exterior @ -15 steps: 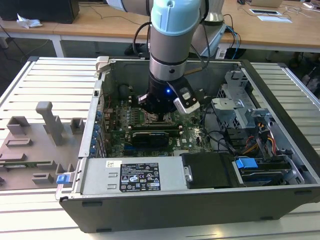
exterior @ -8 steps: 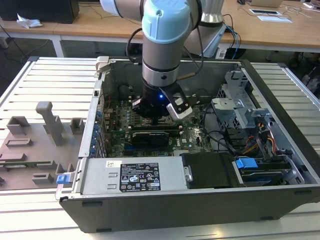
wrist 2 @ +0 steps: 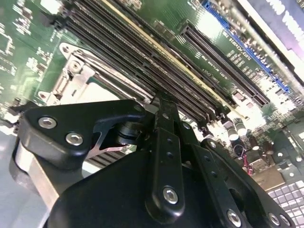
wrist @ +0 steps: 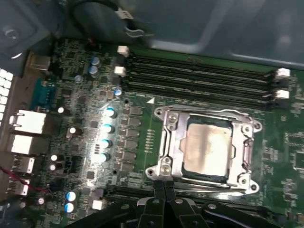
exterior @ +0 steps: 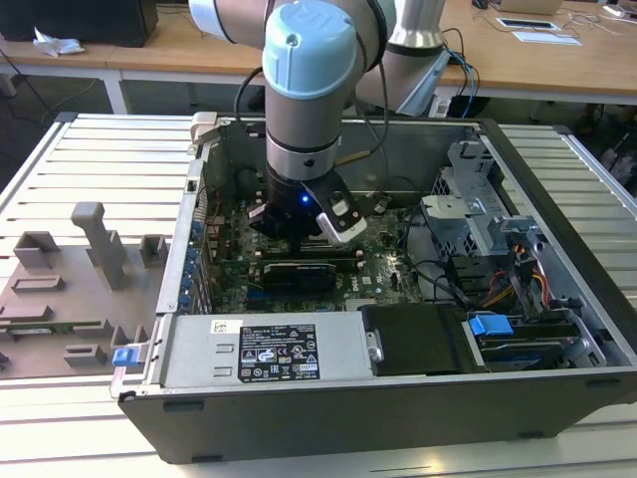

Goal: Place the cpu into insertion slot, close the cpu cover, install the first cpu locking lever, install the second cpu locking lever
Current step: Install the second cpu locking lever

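In the first wrist view the cpu [wrist: 206,149], a dull silver square, lies in the insertion slot [wrist: 209,179], of which a dark edge shows. The silver cpu cover [wrist: 172,142] lies down flat around it. A thin wire lever [wrist: 199,112] runs along one side of the cover. My gripper [wrist: 164,184] is shut with nothing between its fingers, the tips pointing at the socket's edge, just beside a corner of the cover. In the second wrist view the gripper [wrist 2: 161,103] stands between the cover [wrist 2: 76,78] and the long slots. In the exterior view the gripper [exterior: 299,227] hangs low inside the case.
Long black memory slots [wrist: 199,78] run beside the socket. The open computer case [exterior: 557,199] has a power supply [exterior: 269,349] at the front, and a drive cage [exterior: 478,219] and cables [exterior: 448,279] on the exterior view's right. A grey fixture plate [exterior: 70,289] lies outside on the left.
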You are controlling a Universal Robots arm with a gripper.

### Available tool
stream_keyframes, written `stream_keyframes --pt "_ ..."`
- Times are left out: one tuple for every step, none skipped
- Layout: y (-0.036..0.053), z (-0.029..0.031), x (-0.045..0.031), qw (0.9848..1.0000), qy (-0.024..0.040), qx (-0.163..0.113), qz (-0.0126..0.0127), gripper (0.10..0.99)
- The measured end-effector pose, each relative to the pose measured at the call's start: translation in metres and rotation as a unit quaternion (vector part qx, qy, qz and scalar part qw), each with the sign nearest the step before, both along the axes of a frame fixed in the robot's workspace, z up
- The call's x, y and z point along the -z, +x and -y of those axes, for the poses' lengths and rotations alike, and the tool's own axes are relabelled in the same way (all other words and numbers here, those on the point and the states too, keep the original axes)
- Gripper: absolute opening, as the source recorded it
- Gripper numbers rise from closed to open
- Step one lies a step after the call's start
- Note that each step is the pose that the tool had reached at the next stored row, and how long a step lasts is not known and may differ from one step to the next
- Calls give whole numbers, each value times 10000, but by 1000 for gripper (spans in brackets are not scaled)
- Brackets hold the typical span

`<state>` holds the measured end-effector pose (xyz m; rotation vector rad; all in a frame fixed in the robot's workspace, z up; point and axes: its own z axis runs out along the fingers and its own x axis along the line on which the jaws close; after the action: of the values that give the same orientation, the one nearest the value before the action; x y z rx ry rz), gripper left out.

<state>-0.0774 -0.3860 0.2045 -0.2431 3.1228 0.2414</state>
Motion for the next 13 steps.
stream_keyframes --pt "-17 -1 7 10000 6 -33 0 106" --pt "-27 -2 11 10000 10 -50 0 106" --pt "-38 -3 14 10000 16 -67 1 106" --pt "-50 -6 17 10000 23 -81 1 106" --pt "-62 -8 19 10000 31 -93 0 106" --pt "-77 -13 22 9999 44 -109 1 106" --pt "-88 -18 23 9999 53 -121 -1 106" --pt "-102 -32 28 9999 80 -144 2 106" --pt "-107 -32 27 9998 79 -155 4 106" --pt "-113 -32 24 9998 80 -168 8 106" --pt "-118 -33 10 9998 84 -187 21 106" --pt "-119 -28 -9 9998 92 -198 28 106" --pt "-120 -24 -16 9997 109 -199 29 106"
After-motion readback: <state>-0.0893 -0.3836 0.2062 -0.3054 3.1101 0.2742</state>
